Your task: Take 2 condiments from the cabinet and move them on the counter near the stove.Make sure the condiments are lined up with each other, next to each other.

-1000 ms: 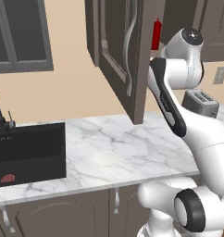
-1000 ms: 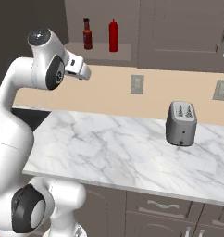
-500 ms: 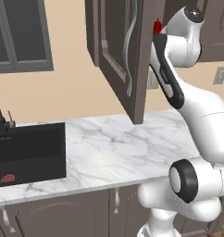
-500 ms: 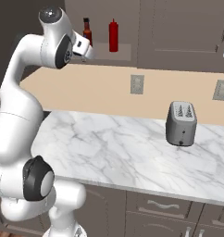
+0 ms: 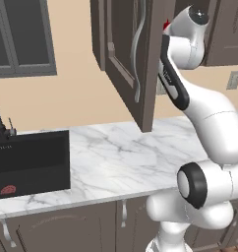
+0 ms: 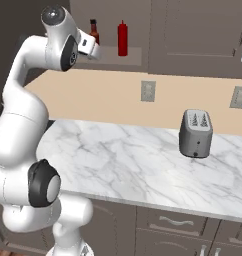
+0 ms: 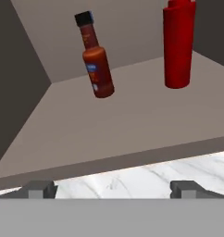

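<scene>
Two condiments stand on the open cabinet's shelf: a reddish-brown sauce bottle with a dark cap, and to its right a slim red squeeze bottle. My gripper is open and empty, hovering just outside the shelf's front edge, level with it and a little short of the sauce bottle. The cabinet door hangs open beside my arm, and the red bottle's tip peeks out behind it. The marble counter lies below. The stove is out of view.
A grey toaster stands on the counter at the right, under two wall outlets. A black sink with a faucet is set into the counter at the left. Shut wall cabinets sit right of the shelf.
My arm has lifted the hand from below the shelf up to its height and brought it closer to the sauce bottle. The bottles have not moved.
</scene>
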Controlling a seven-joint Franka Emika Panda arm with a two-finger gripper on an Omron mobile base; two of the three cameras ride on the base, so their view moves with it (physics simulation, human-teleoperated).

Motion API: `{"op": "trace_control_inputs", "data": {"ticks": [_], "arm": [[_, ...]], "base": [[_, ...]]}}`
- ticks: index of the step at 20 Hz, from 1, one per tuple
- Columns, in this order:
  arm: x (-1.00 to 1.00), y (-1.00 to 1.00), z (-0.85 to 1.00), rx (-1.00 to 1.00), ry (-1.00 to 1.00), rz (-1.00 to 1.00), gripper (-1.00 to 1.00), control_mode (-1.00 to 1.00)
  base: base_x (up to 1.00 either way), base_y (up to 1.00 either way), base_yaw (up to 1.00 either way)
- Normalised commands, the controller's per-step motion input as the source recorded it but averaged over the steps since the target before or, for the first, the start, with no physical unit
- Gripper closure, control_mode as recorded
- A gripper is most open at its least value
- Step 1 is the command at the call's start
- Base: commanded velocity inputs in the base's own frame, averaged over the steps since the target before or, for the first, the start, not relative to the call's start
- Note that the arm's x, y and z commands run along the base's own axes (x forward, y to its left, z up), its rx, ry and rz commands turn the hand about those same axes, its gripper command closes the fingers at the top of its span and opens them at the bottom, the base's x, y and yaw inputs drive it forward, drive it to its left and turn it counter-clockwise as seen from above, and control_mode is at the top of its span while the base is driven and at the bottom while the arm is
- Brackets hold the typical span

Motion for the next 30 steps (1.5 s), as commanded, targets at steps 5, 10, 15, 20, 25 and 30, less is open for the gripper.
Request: {"op": "trace_control_inputs", "data": {"ticks": [5, 10, 15, 20, 25, 30], "arm": [[0.37, 0.09, 0.09, 0.0, -0.02, 0.03, -1.0, -1.0], [0.29, 0.04, 0.08, 0.0, 0.0, 0.01, -1.0, -1.0], [0.24, 0.0, 0.05, 0.0, 0.0, 0.0, -1.0, -1.0], [0.35, 0.0, 0.0, -0.02, 0.0, 0.01, -1.0, -1.0], [0.27, 0.0, 0.0, -0.07, 0.0, 0.03, -1.0, -1.0], [0.13, 0.0, 0.0, -0.06, 0.0, 0.02, -1.0, -1.0]], "base": [[0.0, 0.0, 0.0], [0.0, 0.0, 0.0], [0.0, 0.0, 0.0], [0.0, 0.0, 0.0], [0.0, 0.0, 0.0], [0.0, 0.0, 0.0]]}}
